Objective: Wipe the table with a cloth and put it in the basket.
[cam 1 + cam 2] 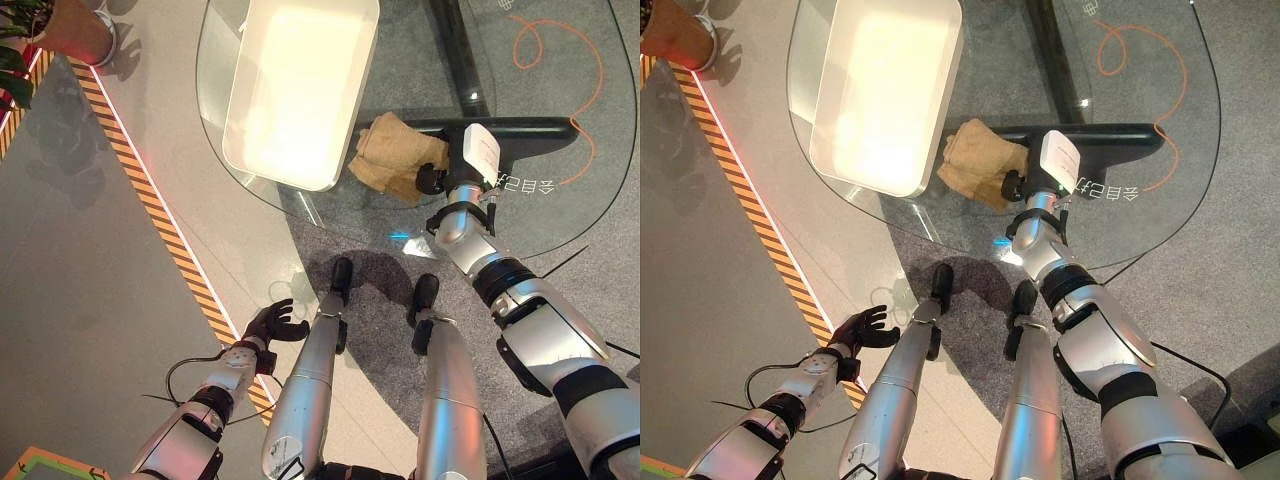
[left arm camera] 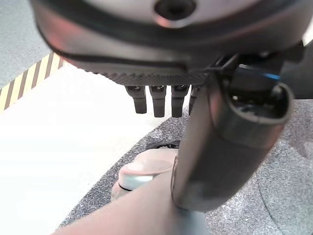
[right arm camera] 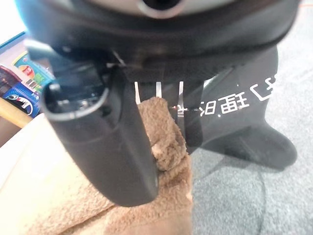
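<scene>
A crumpled tan cloth [image 1: 395, 155] lies on the round glass table [image 1: 560, 215], just right of the white basket [image 1: 232, 120]. My right hand [image 1: 478, 150] sits at the cloth's right edge. In the right wrist view its thumb [image 3: 122, 147] lies across the cloth [image 3: 166, 147], which bunches up between the thumb and the fingers behind it. My left hand [image 1: 272, 322] hangs low beside the table, above the floor, fingers relaxed and holding nothing.
The basket stands empty on the table's left part. A black table base [image 1: 530, 130] and an orange cable [image 1: 560, 60] show through the glass. Yellow-black striped tape [image 1: 150, 200] runs across the floor at left, and a potted plant [image 1: 70, 25] stands at the far left corner.
</scene>
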Available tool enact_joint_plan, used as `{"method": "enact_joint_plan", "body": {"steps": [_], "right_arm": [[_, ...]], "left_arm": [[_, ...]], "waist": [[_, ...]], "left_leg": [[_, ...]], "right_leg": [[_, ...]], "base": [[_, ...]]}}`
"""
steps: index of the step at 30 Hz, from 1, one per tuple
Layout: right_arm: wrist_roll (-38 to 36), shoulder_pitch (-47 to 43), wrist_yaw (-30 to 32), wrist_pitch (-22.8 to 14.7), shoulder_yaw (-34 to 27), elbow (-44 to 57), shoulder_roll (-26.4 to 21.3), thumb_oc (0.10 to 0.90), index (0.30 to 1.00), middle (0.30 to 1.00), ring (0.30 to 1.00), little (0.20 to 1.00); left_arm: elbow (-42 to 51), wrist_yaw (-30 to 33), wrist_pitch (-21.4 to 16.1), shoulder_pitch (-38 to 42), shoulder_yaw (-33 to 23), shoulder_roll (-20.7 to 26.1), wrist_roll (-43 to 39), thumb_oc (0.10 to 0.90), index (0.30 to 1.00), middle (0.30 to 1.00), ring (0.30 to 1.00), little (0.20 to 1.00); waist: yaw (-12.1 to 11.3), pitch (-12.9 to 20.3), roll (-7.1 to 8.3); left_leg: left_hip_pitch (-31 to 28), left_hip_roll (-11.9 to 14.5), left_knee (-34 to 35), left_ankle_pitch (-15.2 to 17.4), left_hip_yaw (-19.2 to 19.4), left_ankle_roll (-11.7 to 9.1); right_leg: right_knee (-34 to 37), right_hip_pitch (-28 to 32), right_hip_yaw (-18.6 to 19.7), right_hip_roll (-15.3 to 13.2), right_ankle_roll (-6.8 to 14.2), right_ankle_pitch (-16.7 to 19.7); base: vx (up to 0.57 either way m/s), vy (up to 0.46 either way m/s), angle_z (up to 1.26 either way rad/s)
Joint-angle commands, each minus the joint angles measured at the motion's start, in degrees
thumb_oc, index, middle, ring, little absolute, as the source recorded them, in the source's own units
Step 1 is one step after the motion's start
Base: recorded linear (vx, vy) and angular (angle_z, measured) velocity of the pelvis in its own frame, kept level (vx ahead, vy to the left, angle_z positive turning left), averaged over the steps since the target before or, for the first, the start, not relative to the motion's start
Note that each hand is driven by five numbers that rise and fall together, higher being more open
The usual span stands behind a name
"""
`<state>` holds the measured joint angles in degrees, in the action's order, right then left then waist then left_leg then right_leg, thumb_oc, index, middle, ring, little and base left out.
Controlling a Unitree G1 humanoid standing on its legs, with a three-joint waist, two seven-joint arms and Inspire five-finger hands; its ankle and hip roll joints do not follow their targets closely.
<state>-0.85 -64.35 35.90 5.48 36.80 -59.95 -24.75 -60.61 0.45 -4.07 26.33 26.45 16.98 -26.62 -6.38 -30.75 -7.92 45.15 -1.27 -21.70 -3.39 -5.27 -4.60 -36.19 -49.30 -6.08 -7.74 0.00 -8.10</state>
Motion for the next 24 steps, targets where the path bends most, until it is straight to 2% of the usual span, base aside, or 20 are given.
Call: {"method": "enact_joint_plan", "body": {"steps": [1, 18, 19, 24], "right_arm": [[-3.25, -5.85, 12.38, 3.63, -7.94, -7.07, -17.93, 0.100, 0.300, 0.300, 0.300, 0.200], [-6.29, -5.59, 13.59, 3.01, -10.22, -8.30, -21.41, 0.100, 0.300, 0.300, 0.300, 0.200], [-6.33, -6.07, 13.68, 2.93, -10.34, -8.41, -21.67, 0.100, 0.300, 0.300, 0.300, 0.200], [-8.12, -6.08, 14.84, 2.97, -10.75, -8.62, -22.48, 0.100, 0.300, 0.300, 0.300, 0.200]], "left_arm": [[-0.63, -0.92, 0.67, -6.35, 0.00, 2.31, -1.05, 0.800, 0.900, 0.900, 0.900, 0.900], [-1.07, -2.17, 0.94, -6.09, -0.75, 4.46, -1.52, 0.800, 0.900, 0.900, 0.900, 0.900], [-1.03, -2.22, 0.97, -5.58, -1.04, 4.61, -1.40, 0.800, 0.900, 0.900, 0.900, 0.900], [-1.33, -2.81, 0.79, -5.52, -1.25, 5.36, -1.75, 0.800, 0.900, 0.900, 0.900, 0.900]], "waist": [[0.70, 0.95, -0.43], [1.51, 0.95, 0.46], [1.49, 0.95, 0.48], [1.65, 0.95, 0.68]], "left_leg": [[-1.63, -1.16, -5.11, 6.41, 5.26, 4.80], [-0.74, -0.72, -5.68, 6.80, 4.95, 4.67], [0.57, -0.64, -5.15, 4.98, 5.10, 4.91], [0.63, -0.53, -5.12, 4.98, 5.09, 4.88]], "right_leg": [[1.73, 2.73, -1.24, 1.89, 0.19, 0.91], [1.55, 2.14, -0.69, 2.60, 0.33, 0.82], [2.30, 0.97, -1.11, 2.59, -0.07, 2.63], [2.37, 1.01, -1.05, 2.70, 0.02, 2.62]], "base": [[0.00, -0.034, 0.02], [0.00, -0.003, -0.01], [-0.08, -0.009, -0.05], [-0.02, -0.002, -0.03]]}}
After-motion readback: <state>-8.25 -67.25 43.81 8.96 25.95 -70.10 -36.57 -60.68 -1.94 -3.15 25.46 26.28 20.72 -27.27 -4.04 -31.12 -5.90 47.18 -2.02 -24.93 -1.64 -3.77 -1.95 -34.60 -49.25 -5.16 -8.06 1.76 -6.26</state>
